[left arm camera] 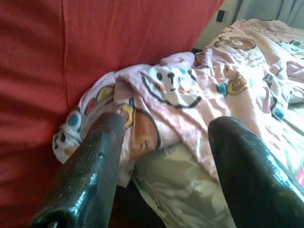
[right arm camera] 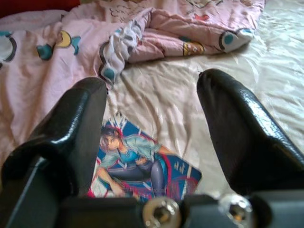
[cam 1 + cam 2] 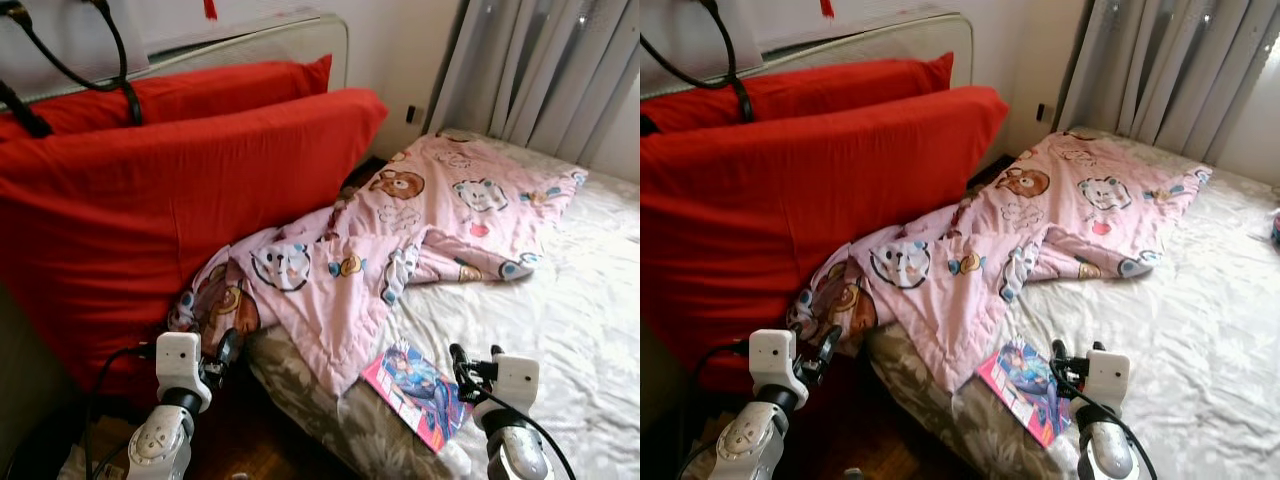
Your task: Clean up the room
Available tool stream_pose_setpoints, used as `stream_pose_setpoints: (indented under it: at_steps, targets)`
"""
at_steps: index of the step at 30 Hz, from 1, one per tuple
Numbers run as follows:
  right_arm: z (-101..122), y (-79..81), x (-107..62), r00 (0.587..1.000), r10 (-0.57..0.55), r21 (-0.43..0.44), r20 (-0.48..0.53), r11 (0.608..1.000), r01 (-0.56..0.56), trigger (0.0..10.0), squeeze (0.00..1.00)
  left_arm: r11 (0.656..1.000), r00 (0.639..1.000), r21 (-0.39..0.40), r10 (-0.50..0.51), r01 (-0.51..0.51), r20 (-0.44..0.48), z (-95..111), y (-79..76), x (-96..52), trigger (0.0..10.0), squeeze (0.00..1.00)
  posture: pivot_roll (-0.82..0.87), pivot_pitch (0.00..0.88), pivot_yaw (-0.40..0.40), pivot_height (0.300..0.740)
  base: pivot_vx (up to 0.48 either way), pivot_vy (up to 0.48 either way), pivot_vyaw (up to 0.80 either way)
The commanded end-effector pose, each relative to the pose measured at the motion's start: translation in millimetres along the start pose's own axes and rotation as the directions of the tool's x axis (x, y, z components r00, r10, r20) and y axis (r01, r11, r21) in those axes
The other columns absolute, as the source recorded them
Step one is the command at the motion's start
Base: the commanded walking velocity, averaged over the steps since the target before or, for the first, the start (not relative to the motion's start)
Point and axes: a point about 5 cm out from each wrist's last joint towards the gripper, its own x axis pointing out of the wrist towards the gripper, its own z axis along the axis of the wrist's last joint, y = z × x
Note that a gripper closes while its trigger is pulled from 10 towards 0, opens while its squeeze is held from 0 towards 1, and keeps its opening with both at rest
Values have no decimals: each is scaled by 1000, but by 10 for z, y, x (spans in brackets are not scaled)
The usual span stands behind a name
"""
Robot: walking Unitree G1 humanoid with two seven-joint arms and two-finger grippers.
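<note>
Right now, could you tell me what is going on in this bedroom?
The robot stands at the bed's edge with both arms raised, holding nothing. Its open left gripper points at the crumpled pink blanket lying against the red pillows. Its open right gripper hovers over a comic book on the white sheet.

Grey curtains (image 3: 545, 70) hang behind the bed, with a wall socket (image 3: 411, 114) beside the white headboard (image 3: 250, 45).
</note>
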Motion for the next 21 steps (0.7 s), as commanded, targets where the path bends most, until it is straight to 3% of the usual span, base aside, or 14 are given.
stream_pose_setpoints:
  at_steps: [1,21]
  targets:
    - [-16,-16,-5,1000,-8,4,-13,1000,8,10000,0,1000,1000,4,-11,11,-3,10,0,7,10000,0,18,0,-37,650,0,0,0]
    - [-101,49,-31,997,54,46,-54,998,-52,10000,0,1000,1000,-18,8,-9,-27,-22,12,-75,10000,0,25,0,-45,650,0,0,0]
